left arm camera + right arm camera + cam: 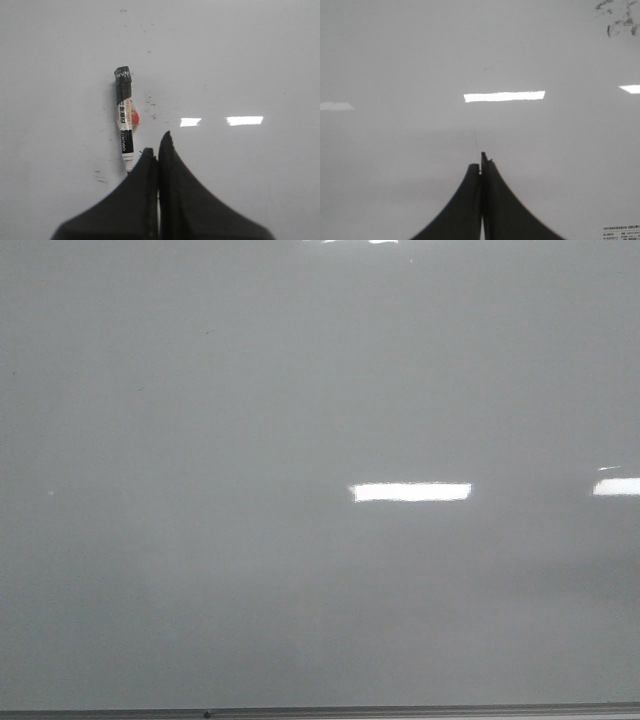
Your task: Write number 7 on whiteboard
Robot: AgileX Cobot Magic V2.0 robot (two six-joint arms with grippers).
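A: Writing cannot start: no number 7 shows on the whiteboard (200,590). The marker (124,117) lies capped, upper left of the left end effector (157,145).

B: End effector states?

A: Left and right end effector (481,162) are both closed, holding nothing.

B: Procedure?

A: Open the left one, straddle the barrel mid-length, grip firmly.

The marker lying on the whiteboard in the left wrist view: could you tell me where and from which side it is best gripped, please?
Grip the marker across its labelled white mid-barrel, coming straight down from above the whiteboard. It lies flat, so only its long sides are free. The left gripper, now shut, must open first. Keep clear of the black end, probably the cap.
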